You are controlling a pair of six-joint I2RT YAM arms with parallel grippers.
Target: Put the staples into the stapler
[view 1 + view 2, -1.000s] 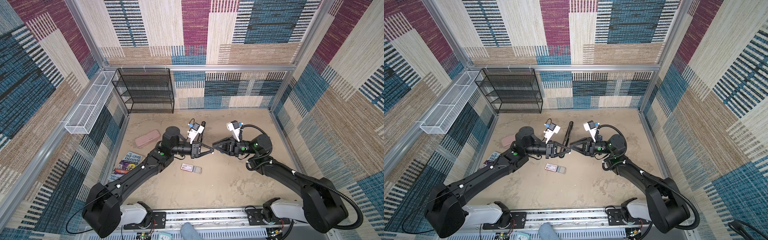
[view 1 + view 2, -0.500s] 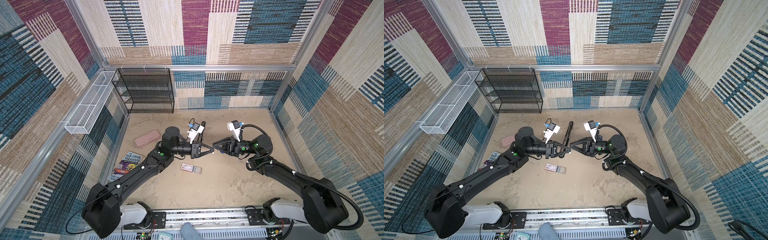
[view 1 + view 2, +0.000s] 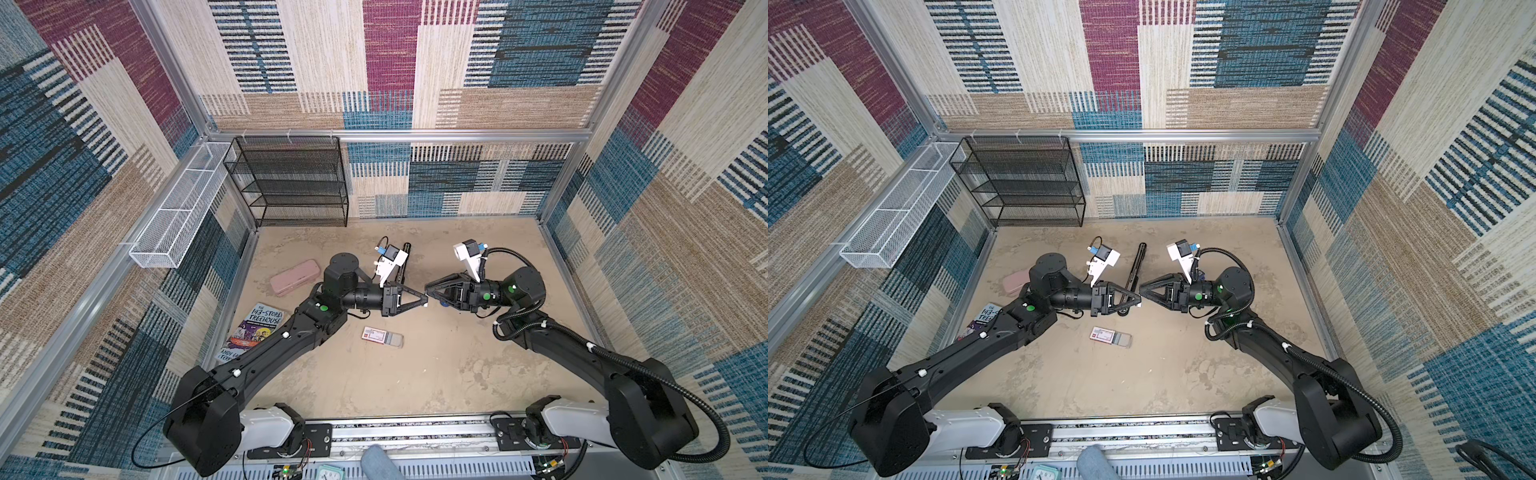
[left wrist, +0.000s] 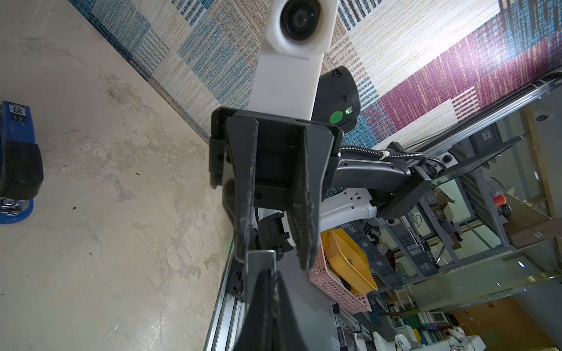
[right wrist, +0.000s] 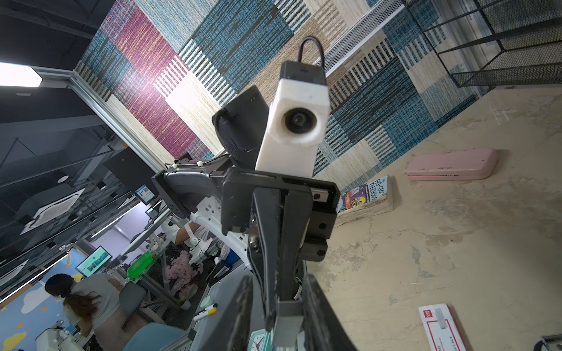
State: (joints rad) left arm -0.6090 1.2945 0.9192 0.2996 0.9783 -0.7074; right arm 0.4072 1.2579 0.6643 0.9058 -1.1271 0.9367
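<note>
Staple box (image 3: 382,336) sits near the middle of the table (image 3: 374,386), toward the front. Pencil case (image 3: 294,282) back-left of it; book (image 3: 255,330) by left wall, in front of the case. Rack (image 3: 291,183) in back-left corner, wire basket (image 3: 174,216) on left wall. Left gripper (image 3: 425,300) and right gripper (image 3: 428,290) tip to tip above mid-table, staples (image 4: 261,261) between them; stapler (image 4: 16,161) on table nearby.

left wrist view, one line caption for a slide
Handoff: left gripper, shut on a staple strip, holds it between the open fingers of the right gripper; blue stapler on the table

Pink case (image 3: 294,277); blue stapler (image 4: 16,158); box (image 3: 376,335) white, seemingly red-edged.
</note>
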